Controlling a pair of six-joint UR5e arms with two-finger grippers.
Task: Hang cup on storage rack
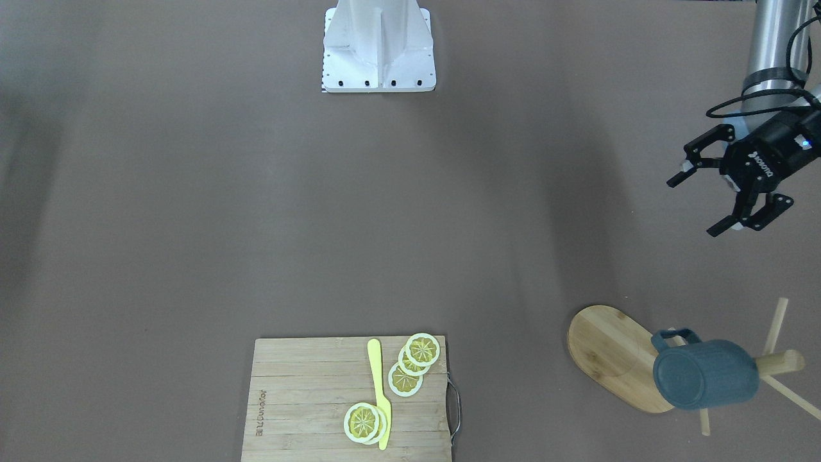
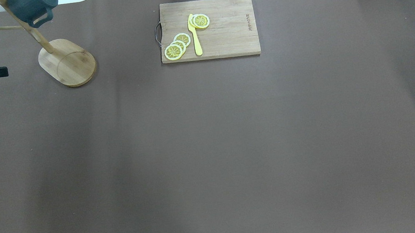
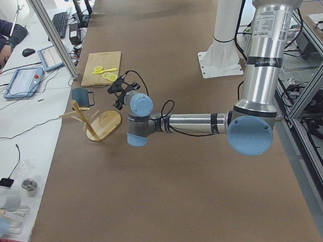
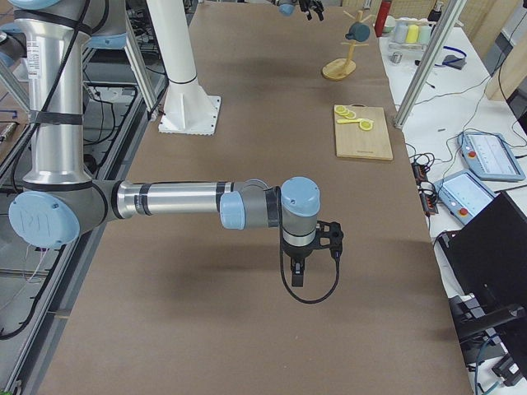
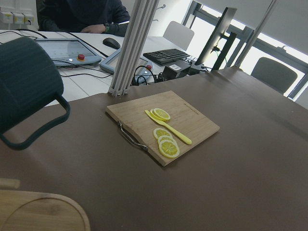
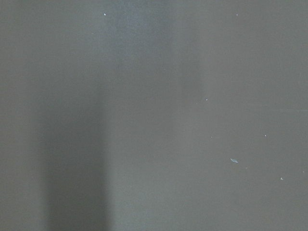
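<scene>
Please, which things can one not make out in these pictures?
- Peg carrying the cup: front-facing view, the cup's body hides it; overhead view, the top edge cuts the storage rack.
- Right gripper, open or shut: seen only in the right side view, too small.
- Cup's inside: no view looks into it.

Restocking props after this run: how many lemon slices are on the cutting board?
5. Three overlapping lemon slices sit in a row on the cutting board near its metal handle; two more overlap beside the yellow knife, one largely covered. Others could hide underneath.
</scene>
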